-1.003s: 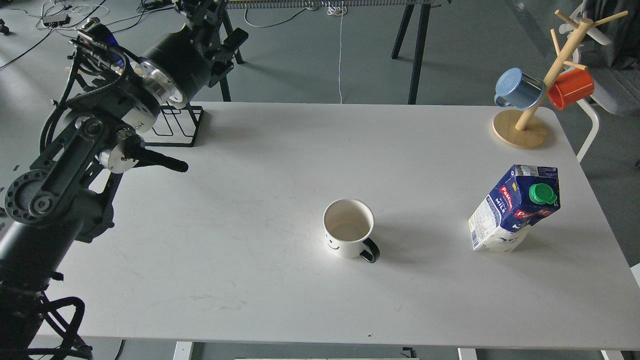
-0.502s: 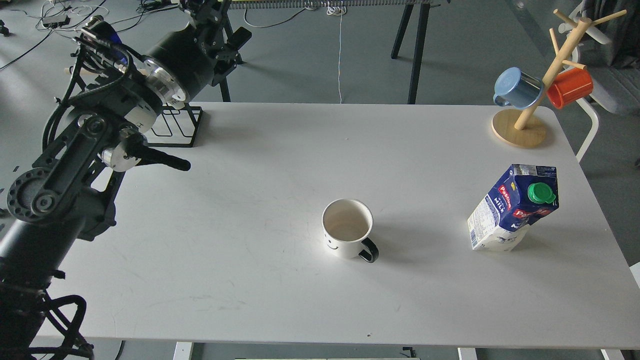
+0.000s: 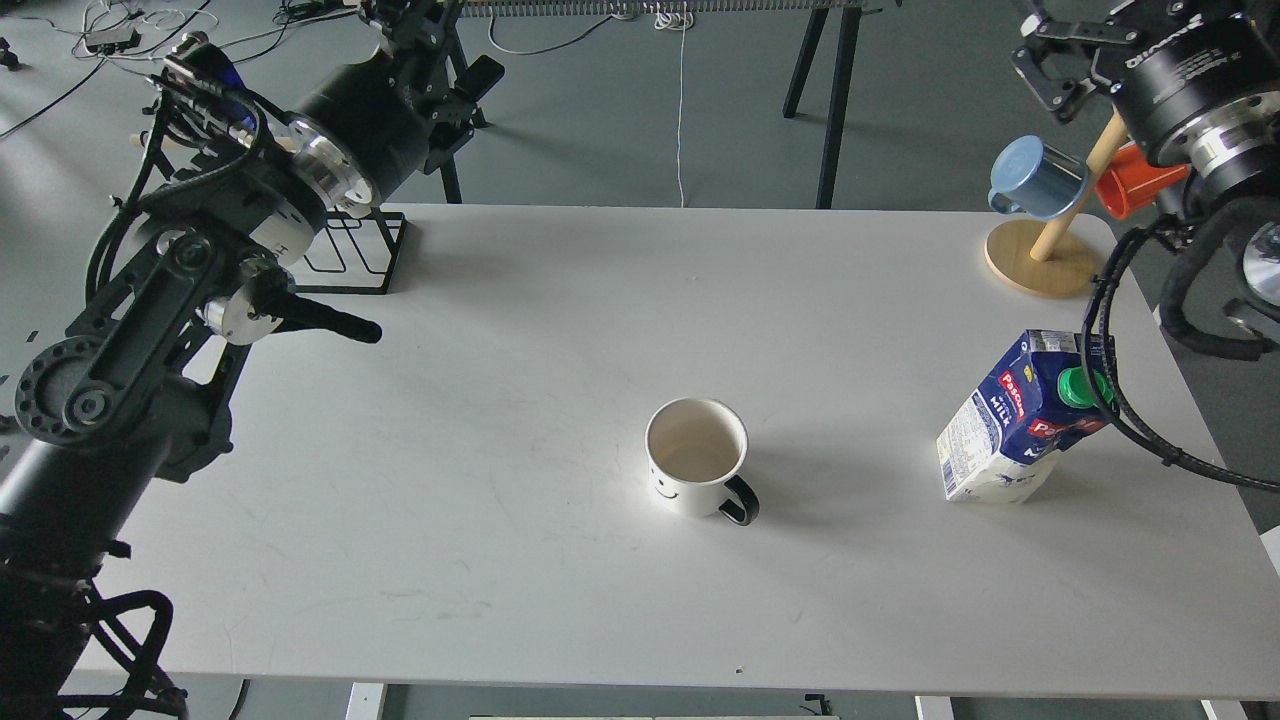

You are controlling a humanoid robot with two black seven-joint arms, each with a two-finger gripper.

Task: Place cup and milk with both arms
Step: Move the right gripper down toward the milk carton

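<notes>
The cup [image 3: 697, 455], a white mug with a black handle and a smiley face, stands upright in the middle of the table, handle to the front right. The milk [image 3: 1020, 420], a blue and white carton with a green cap, stands at the right, upright. My left gripper [image 3: 440, 55] is raised beyond the table's far left corner, far from the cup; its fingers look dark and cannot be told apart. My right gripper [image 3: 1055, 65] is at the top right, above the mug tree and well above the milk; its fingers are unclear. A cable from the right arm crosses the carton's cap.
A wooden mug tree [image 3: 1040, 260] stands at the far right corner with a blue mug [image 3: 1035, 178] and an orange mug [image 3: 1135, 185] on it. A black wire rack [image 3: 350, 250] stands at the far left. The white table [image 3: 500, 500] has its front edge near me.
My right arm has come into view at the top right, above the mug tree and the milk. The left arm, cup and milk have barely moved.
</notes>
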